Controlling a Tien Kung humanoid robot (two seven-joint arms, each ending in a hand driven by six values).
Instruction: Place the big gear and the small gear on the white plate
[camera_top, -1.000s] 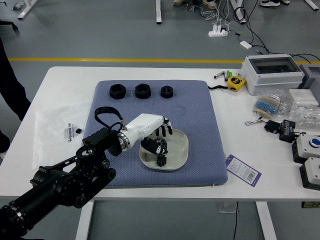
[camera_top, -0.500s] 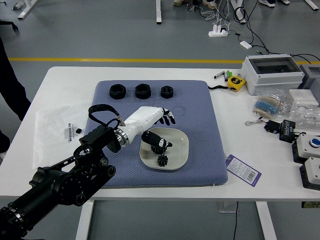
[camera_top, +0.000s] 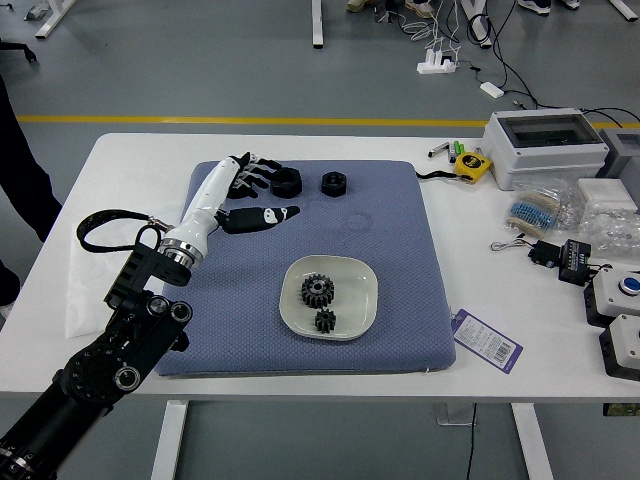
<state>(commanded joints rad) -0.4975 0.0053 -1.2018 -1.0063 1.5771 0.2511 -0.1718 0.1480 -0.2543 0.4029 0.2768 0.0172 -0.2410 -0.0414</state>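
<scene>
Big gear: (camera_top: 317, 291) the larger black toothed wheel, lying inside the white plate (camera_top: 364, 296), a little left of its middle.
Small gear: (camera_top: 325, 321) the lesser black wheel, inside the same plate, towards its near edge; it sits just beside the big gear, and I cannot tell whether their teeth touch.
White plate: it rests on the blue mat (camera_top: 405, 290), nearer the mat's near edge than its far one, well within the side edges.
Left hand: (camera_top: 209, 202) mine, over the mat's far left part, well apart from the plate; fingers spread, thumb held away from them, nothing pinched.
Black round pieces: (camera_top: 334, 184) three in a row along the mat's far edge, the leftmost partly hidden behind my fingers; I cannot tell whether I touch it. The task does not name them.
Done: both placements, as I judge it, since each gear lies within the rim.
Left to do: no gear remains to be placed; I would only withdraw the arm, taking care not to brush the leftmost piece.
</scene>
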